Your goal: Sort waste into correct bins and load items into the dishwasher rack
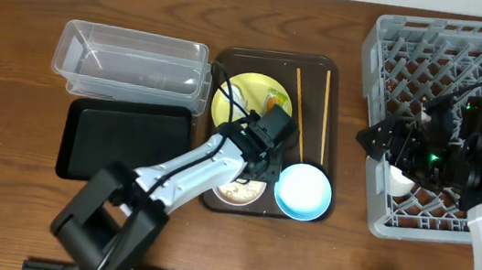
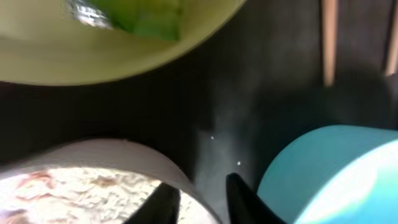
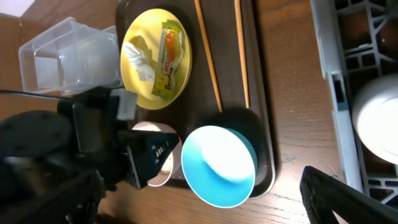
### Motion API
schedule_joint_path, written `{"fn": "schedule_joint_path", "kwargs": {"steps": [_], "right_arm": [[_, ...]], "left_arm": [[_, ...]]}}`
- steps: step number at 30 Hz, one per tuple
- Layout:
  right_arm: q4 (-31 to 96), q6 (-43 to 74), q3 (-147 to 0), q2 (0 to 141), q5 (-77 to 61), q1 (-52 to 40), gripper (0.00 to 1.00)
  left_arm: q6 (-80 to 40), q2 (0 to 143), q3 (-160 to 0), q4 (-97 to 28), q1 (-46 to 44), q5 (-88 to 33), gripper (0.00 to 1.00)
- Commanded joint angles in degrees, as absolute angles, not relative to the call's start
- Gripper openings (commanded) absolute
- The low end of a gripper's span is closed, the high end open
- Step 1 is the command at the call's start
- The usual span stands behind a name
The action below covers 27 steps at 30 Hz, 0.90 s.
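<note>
I have the left fingers [image 2: 239, 202] narrow astride the white bowl [image 2: 93, 180] rim, lower frame, grip unclear; right fingers [image 3: 348, 199] gape wide.

We find no legible text, label, brand, number or sign in any view. The wrapper [image 3: 168, 59] on the plate [image 3: 146, 25] carries print, but it is too small to read.
</note>
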State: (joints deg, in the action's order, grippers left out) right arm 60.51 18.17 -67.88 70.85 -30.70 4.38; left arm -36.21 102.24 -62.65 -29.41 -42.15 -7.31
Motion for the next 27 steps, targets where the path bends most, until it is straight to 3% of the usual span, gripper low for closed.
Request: {"fn": "schedule_joint_path", "kwargs": {"steps": [1,4,17,27], "right_arm": [[60.47,17.1,-68.66,70.76,-31.53,3.66,0.99],[60.47,17.1,-68.66,70.76,-31.53,3.66,0.99],[60.45,17.1,-68.66,70.76,-31.51,3.66,0.99],[60.47,17.1,-68.66,70.76,-31.53,3.66,0.99]], "left_arm": [[-36.27,103.44,-63.24,-29.69,-43.31,-6.37,0.19],[-36.12,103.11,-63.24,-29.8,-43.72,-6.42,0.06],[-32.16,91.13,-68.66,-43.05,-40.56,-7.6,0.07],[-16.75,82.41,-68.6,-48.9,-12.93,-39.24,0.06]]}}
